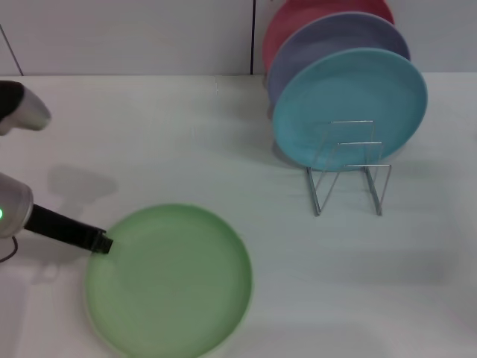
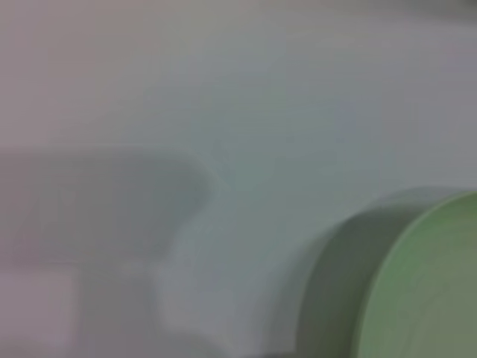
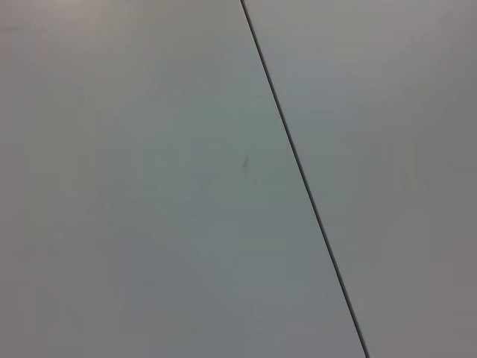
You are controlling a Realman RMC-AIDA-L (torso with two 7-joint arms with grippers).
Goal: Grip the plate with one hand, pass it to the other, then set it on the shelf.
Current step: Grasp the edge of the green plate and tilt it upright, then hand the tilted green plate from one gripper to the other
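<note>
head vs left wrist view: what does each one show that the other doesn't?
Head only: the left gripper at the green plate's left rim, whether gripping is unclear; the wire rack with turquoise, lavender and red plates standing in it, front slots free. Left wrist only: a close look at the plate's rim and the shadow beside it. Both: the green plate and the white table. The right gripper appears in neither.

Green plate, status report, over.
Left tool at the rim of the green plate, grip unconfirmed. Plate flat on table. Right tool out of view. Rack holds three plates, front loops free.
</note>
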